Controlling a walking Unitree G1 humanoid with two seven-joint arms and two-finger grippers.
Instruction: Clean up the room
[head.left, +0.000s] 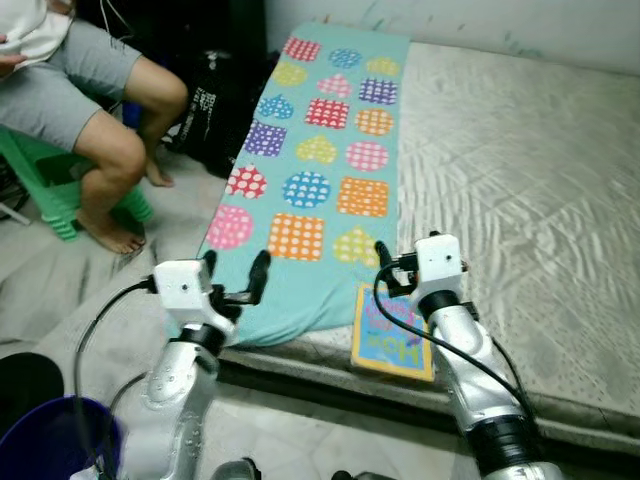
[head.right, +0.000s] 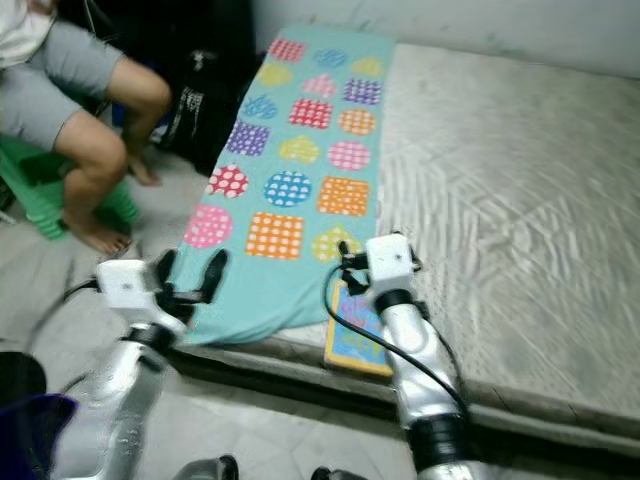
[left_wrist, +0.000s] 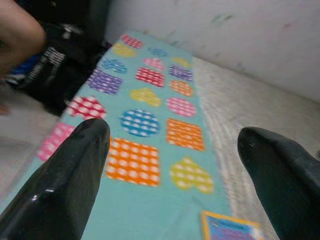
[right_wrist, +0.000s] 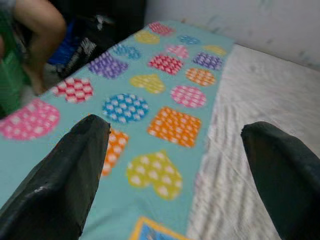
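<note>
I'm looking down over the near edge of a low bed with a pale grey textured mattress (head.left: 520, 170). A long turquoise blanket printed with polka-dot hearts, squares and circles (head.left: 320, 150) runs up the bed's left side, and its near end lies flat near the mattress's near edge. Just beside that blanket, at the near edge of the mattress, lies a flat blue book with a yellow border and pink lettering (head.left: 392, 338), partly covered by my right arm.

My left end effector (head.left: 236, 272) hovers over the near end of the blanket, its two black fingers (left_wrist: 60, 185) spread wide and gripping nothing. My right end effector (head.left: 385, 262) sits above the book's far edge, near the blanket's yellow heart; its fingers (right_wrist: 65, 175) are also spread apart and empty, as the right wrist view makes clear.

Off to the left a person sits on a green plastic stool (head.left: 55, 190), grey shorts, bare feet on the pale floor. A black bag with white print (head.left: 215, 110) rests against the dark area behind them. Down at the lower left, a dark blue round bin (head.left: 50, 440) stands by my left arm.
</note>
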